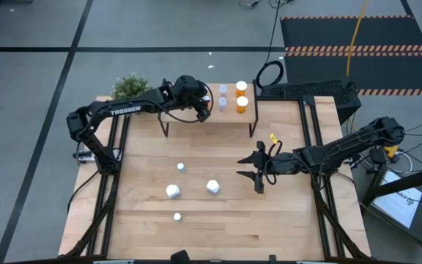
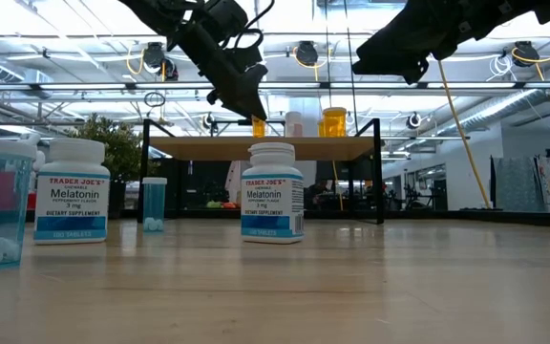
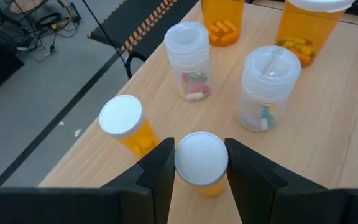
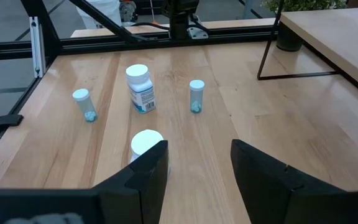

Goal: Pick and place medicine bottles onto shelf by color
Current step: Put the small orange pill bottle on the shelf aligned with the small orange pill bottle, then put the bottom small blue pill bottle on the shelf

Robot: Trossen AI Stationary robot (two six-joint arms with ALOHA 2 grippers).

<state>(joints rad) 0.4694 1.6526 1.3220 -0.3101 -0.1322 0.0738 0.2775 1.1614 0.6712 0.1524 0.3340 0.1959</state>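
Observation:
My left gripper point(image 1: 205, 110) reaches over the left part of the shelf point(image 1: 234, 117) at the table's far side, shut on a small orange medicine bottle with a white cap point(image 3: 201, 158). Standing on the shelf are another orange bottle point(image 3: 126, 124), two clear bottles point(image 3: 191, 59) point(image 3: 269, 84) and two larger orange ones point(image 3: 222, 22) point(image 3: 303, 31). My right gripper point(image 1: 257, 172) hovers open over the middle of the table, nothing between its fingers. Beside it a white bottle point(image 4: 146, 142) stands on the table. My left gripper pinches the orange bottle between its two fingers point(image 3: 160, 168), which sit on opposite sides of its upper end at the white cap point(image 3: 185, 163). The fingers slant downward toward the right. The bottle stays upright; whether its base rests on the shelf board I cannot tell.
On the table stand two white Melatonin bottles point(image 1: 173, 191) point(image 1: 212, 186) and two thin blue bottles point(image 1: 181, 167) point(image 1: 176, 216). The shelf's black legs point(image 1: 253, 130) stand on the far part of the table. A small plant point(image 1: 129, 86) sits at the far left corner.

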